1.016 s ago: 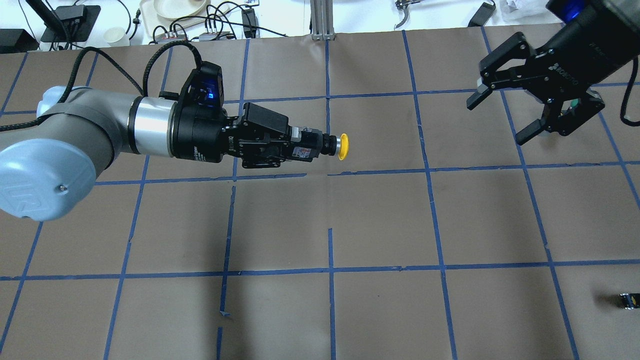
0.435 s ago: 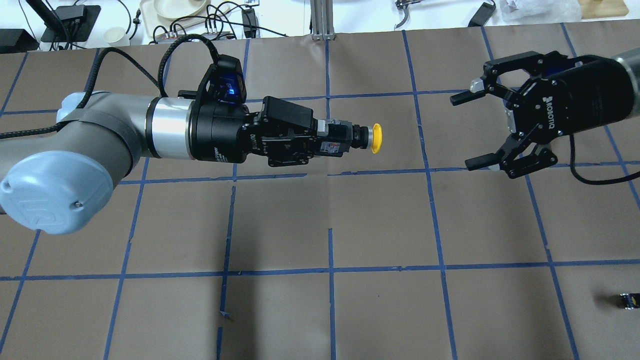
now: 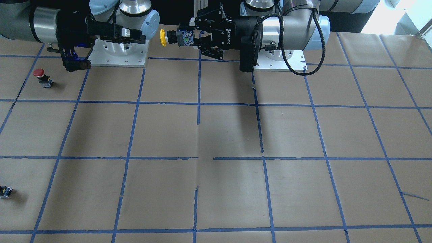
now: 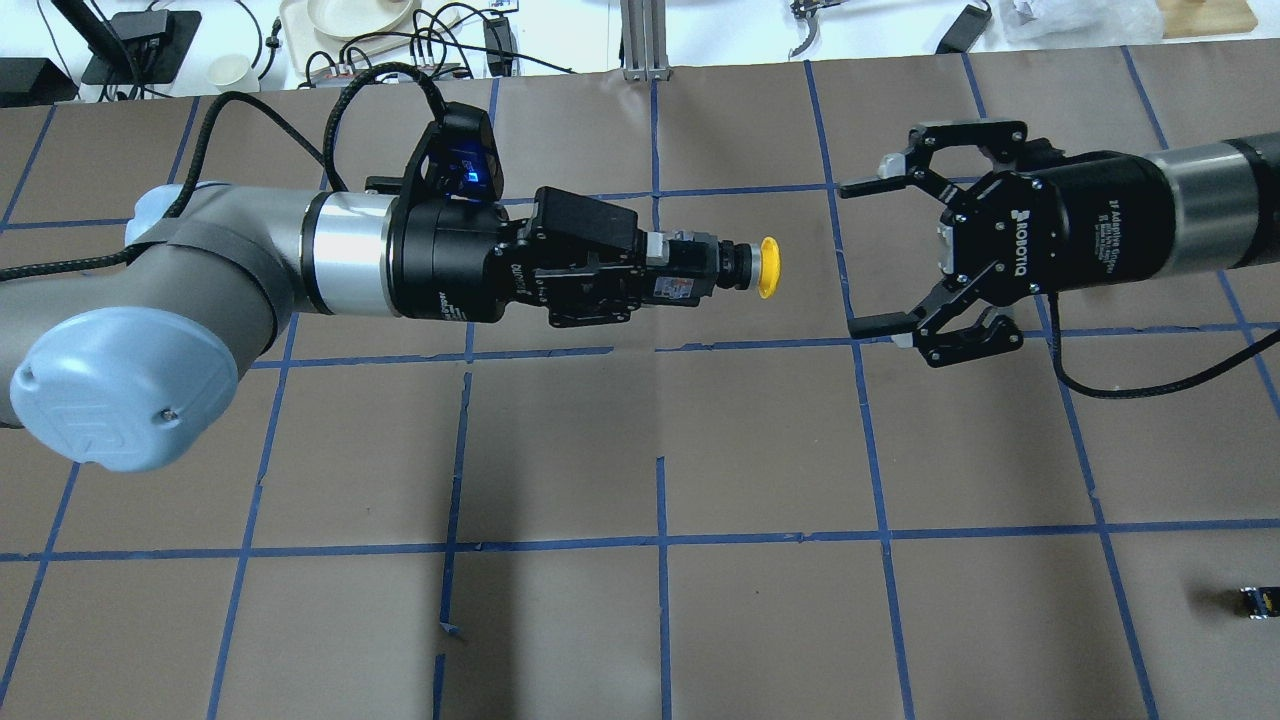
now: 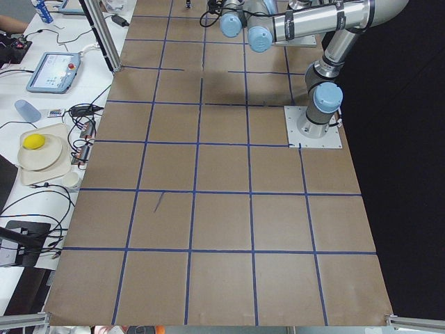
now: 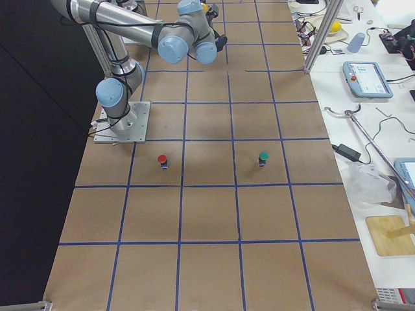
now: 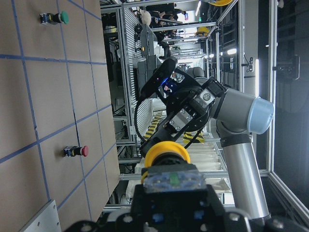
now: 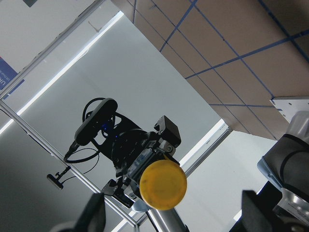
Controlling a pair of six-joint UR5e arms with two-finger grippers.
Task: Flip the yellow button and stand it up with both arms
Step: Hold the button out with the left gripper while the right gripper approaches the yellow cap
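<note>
The yellow button [image 4: 768, 267] is held level above the table, its yellow cap pointing toward the right arm. My left gripper [image 4: 668, 272] is shut on the button's grey-blue base. The button also shows in the front view [image 3: 163, 37], the left wrist view [image 7: 167, 153] and the right wrist view [image 8: 163, 184]. My right gripper [image 4: 855, 258] is open and empty. It lies level and faces the cap, with a small gap between its fingertips and the cap. Its jaws stand wide apart, one on each side of the cap's line.
A red-capped button [image 3: 39, 75] stands near the right arm's base plate, and a green-capped button [image 6: 263, 157] stands farther out on the same side. Brown paper with a blue tape grid covers the table [image 4: 660, 450].
My right gripper swung in from the back right, turned level and now faces the cap. My left gripper carried the yellow button a little further right toward it.
</note>
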